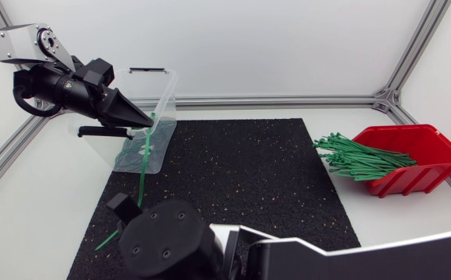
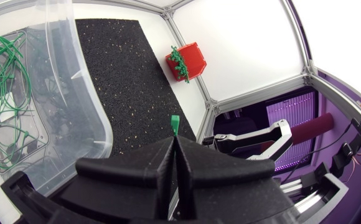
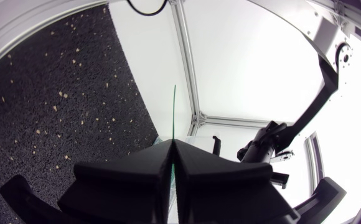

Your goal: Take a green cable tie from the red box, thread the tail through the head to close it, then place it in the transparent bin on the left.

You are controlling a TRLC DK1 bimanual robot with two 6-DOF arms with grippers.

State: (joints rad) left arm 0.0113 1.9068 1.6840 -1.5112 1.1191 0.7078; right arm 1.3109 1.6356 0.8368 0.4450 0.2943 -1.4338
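Observation:
A green cable tie (image 1: 141,167) hangs straight down beside the transparent bin (image 1: 166,92), held at both ends. My left gripper (image 1: 148,121) is shut on its upper end. In the left wrist view the tie's head (image 2: 175,124) pokes out past the left gripper (image 2: 175,142). My right gripper (image 1: 130,214), low over the mat's front left, is shut on the lower part. In the right wrist view the thin tail (image 3: 174,112) rises from the right gripper (image 3: 173,144). The red box (image 1: 421,155) at the right holds several green ties (image 1: 358,159).
Several closed green ties (image 2: 6,106) lie in the transparent bin (image 2: 75,74), below my left gripper. A black speckled mat (image 1: 241,179) covers the table's middle. The right arm's bulky wrist (image 1: 167,247) hides the mat's front left. Aluminium frame rails (image 1: 288,101) run along the back.

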